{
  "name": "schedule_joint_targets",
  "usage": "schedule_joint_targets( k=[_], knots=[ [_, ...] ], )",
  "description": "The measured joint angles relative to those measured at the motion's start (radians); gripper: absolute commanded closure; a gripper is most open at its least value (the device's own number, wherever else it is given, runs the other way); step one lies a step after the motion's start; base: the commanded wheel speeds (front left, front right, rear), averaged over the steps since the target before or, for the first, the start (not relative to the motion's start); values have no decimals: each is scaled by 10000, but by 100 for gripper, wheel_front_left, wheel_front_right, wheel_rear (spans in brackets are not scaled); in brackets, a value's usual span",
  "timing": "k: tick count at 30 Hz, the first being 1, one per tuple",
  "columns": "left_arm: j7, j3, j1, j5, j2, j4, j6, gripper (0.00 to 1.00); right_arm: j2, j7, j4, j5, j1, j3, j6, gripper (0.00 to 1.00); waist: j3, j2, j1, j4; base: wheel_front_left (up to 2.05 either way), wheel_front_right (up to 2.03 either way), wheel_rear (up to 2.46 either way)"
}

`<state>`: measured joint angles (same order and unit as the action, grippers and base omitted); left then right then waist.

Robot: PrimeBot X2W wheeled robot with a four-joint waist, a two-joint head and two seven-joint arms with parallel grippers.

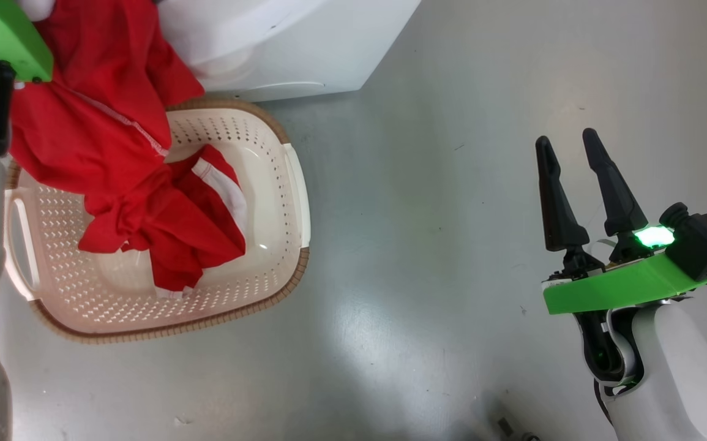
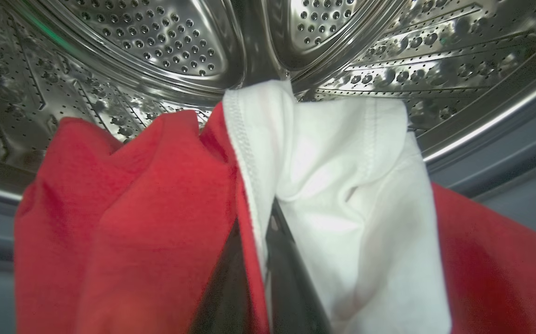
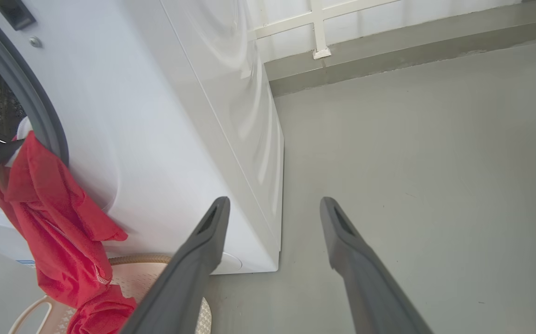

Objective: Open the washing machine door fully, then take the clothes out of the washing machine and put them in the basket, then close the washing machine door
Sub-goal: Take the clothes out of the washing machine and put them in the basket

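A red garment (image 1: 96,122) of the clothes hangs from the washing machine (image 1: 292,49) mouth down into the cream basket (image 1: 295,184), where more red and white fabric (image 1: 194,220) lies. In the left wrist view my left gripper (image 2: 256,232) is shut on a red and white fold (image 2: 342,176) at the steel drum (image 2: 156,41). The right wrist view shows the same garment (image 3: 49,222) draped over the grey gasket (image 3: 31,97). My right gripper (image 1: 566,138) stands open over bare floor, its jaws (image 3: 274,202) holding nothing. The washing machine door is out of view.
The basket stands on the grey floor (image 1: 426,257) right in front of the machine. The machine's white side panel (image 3: 230,116) runs back to a wall with a white frame (image 3: 319,28). Open floor lies to the machine's right.
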<state>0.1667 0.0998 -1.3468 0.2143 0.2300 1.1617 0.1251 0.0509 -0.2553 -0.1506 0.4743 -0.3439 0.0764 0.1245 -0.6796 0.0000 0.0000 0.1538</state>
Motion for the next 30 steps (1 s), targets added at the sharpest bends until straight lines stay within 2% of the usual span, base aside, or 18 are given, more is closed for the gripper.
schedule_joint_targets(
  k=[7,13,21,30],
  knots=[
    [625,217,1,644,-100,40,0,100,0,0,4,-2,-15,-48,0,0,98,0,0,-77,0,0,0],
    [828,389,581,1237,-123,-905,0,100,0,0,2,-15,-5,-115,0,0,295,0,0,-223,0,0,0],
    [874,-44,2855,1584,-153,-4224,0,100,0,0,-33,-107,165,-282,0,0,667,0,0,-510,0,0,0],
    [901,-957,4806,1567,-702,-7440,0,100,2,0,-92,-357,435,-341,0,0,1092,0,0,-786,0,0,0]
  ],
)
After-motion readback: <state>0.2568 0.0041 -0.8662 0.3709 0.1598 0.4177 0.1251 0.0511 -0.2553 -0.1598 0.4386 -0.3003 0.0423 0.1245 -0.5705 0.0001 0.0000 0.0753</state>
